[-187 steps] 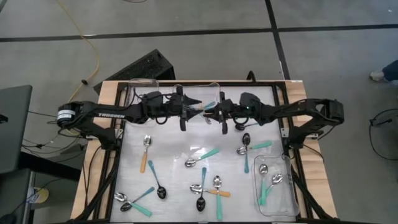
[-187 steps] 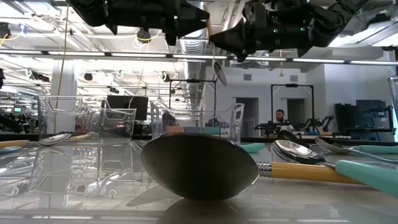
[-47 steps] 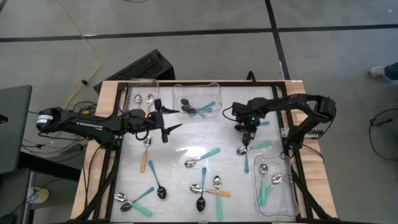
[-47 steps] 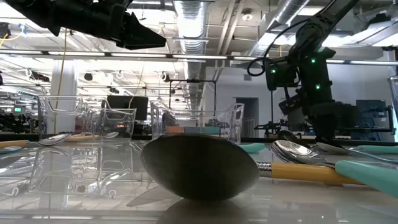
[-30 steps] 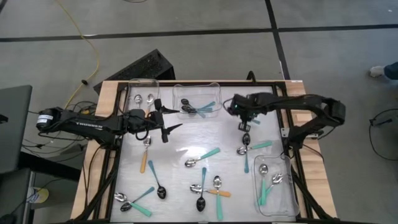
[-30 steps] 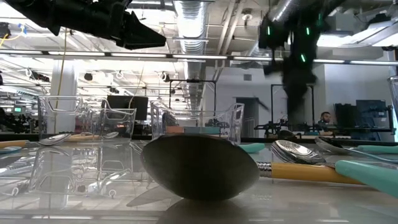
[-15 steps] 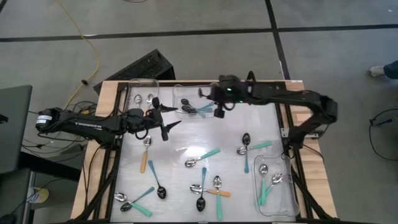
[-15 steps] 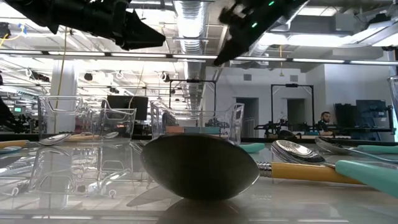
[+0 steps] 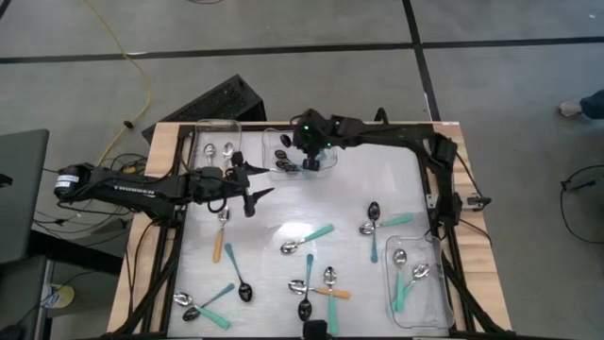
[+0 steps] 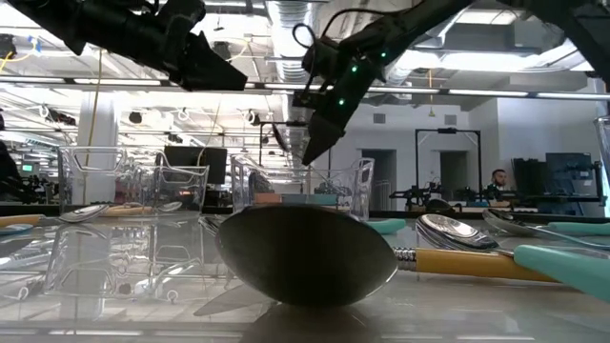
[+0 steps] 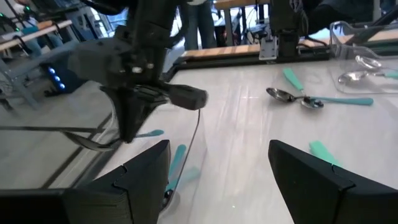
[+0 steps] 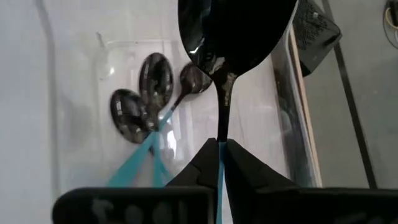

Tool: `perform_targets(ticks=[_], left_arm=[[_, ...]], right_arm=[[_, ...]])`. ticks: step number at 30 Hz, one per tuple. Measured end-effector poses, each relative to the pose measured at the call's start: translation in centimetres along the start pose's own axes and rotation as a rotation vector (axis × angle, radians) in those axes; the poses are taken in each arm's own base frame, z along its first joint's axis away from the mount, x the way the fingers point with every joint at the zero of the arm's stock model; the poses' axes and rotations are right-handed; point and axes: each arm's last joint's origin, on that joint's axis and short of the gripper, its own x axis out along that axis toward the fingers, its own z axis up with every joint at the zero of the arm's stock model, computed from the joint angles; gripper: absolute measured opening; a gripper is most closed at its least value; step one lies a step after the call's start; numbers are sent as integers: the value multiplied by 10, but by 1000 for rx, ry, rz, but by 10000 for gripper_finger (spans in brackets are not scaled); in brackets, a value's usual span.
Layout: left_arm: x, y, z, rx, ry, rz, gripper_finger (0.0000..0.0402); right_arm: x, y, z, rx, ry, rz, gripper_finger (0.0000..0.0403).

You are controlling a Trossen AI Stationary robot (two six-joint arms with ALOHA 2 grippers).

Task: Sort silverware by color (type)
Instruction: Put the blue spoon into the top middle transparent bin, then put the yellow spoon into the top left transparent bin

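Right wrist view has the right end effector (image 12: 219, 163) clamped on a dark spoon (image 12: 233, 31) directly above the bin (image 12: 74, 112), so I'd lower closer before releasing, left end effector (image 9: 253, 184) idling apart.

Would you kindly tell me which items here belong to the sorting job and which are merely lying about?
Job:
dark-bowled spoon with blue handle in the right gripper
loose teal- and orange-handled spoons

Lying about:
yellow cable on the floor
black case behind the table
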Motion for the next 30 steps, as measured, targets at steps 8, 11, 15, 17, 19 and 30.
perform_targets(ticks=[8,11,15,17,19,30], left_arm=[[0,0,-2,8,17,-2,258],[0,0,-2,17,17,-1,258],[0,0,-2,7,24,-1,258],[0,0,-4,-26,42,-1,258],[0,0,-3,-68,90,6,258],[-15,2,40,-440,549,67,258]], right_arm=[[2,-6,-1,-3,18,-2,76],[-6,-6,-1,-4,26,2,100],[-29,-7,-1,-4,61,14,140],[-47,-7,-5,31,108,42,156],[-68,-5,-9,79,123,90,167],[-146,28,-56,107,-203,92,167]])
